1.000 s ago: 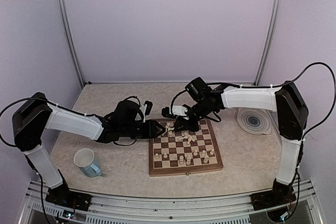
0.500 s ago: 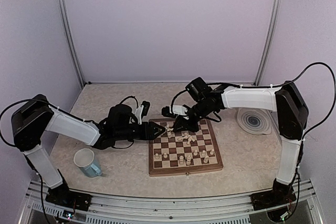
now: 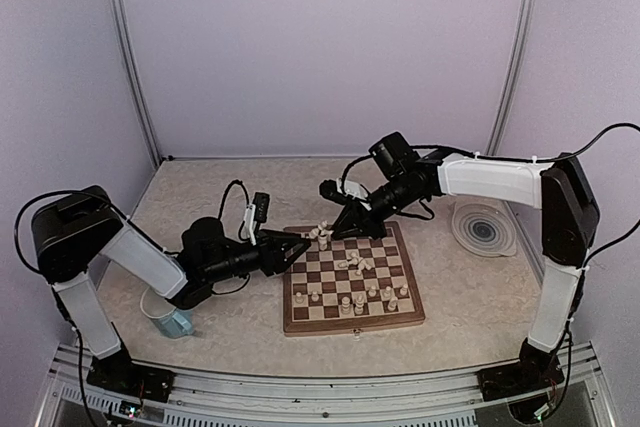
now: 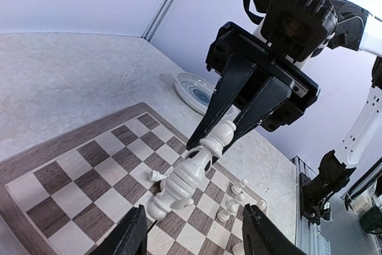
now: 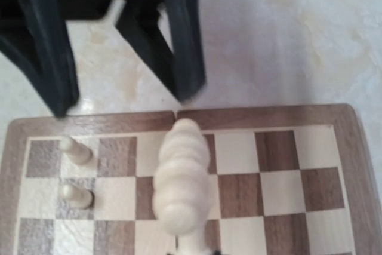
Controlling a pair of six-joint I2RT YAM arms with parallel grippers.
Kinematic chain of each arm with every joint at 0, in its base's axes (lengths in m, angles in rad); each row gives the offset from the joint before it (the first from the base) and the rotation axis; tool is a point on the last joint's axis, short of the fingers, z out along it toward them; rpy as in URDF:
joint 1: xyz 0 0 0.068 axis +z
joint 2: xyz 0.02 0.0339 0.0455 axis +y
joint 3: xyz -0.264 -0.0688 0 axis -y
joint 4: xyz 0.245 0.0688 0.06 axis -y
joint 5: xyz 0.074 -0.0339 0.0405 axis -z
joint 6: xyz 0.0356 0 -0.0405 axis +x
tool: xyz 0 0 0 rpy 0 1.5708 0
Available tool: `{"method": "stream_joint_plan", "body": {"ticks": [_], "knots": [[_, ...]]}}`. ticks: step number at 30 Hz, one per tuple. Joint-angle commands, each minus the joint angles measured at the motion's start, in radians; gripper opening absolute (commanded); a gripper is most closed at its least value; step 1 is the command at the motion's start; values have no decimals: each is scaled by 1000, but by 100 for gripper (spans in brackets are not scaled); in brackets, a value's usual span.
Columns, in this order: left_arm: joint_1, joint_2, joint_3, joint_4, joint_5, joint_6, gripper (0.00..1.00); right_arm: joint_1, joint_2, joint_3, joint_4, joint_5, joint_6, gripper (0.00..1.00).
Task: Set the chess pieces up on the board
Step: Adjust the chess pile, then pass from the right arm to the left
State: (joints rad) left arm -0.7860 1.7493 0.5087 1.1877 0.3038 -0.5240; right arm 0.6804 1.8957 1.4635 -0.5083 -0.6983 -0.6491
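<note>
A tall cream chess piece (image 4: pixel 190 174) is leaning over the board (image 4: pixel 71 165) near its far left corner. The left wrist view is showing the right gripper (image 4: pixel 219 137) pinching the piece's top. The left gripper (image 4: pixel 197 214) is standing about half open just short of it, holding nothing. Other chess pieces (image 3: pixel 355 282) are sitting scattered across the board.

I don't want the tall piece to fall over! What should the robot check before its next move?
1. Grip: right gripper clamped on the top of the tall piece: ok.
2. Pose: tall piece upright: not ok, it leans.
3. Contact: its base resting on the board: cannot tell.
4. Helper arm: left gripper open and off the tall piece: ok.
5. Neighbours: two pawns stand apart from the tall piece: ok.
</note>
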Motion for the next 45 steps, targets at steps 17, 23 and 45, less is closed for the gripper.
{"method": "stream_joint_plan", "body": {"ticks": [17, 23, 45], "knots": [[8, 119, 109, 52, 70, 28, 52, -12, -36, 26, -22, -70, 11, 0], [19, 131, 122, 17, 19, 15, 48, -16, -10, 19, -13, -36, 14, 0], [21, 169, 264, -126, 197, -111, 38, 1, -13, 1, -21, 81, -51, 0]]}}
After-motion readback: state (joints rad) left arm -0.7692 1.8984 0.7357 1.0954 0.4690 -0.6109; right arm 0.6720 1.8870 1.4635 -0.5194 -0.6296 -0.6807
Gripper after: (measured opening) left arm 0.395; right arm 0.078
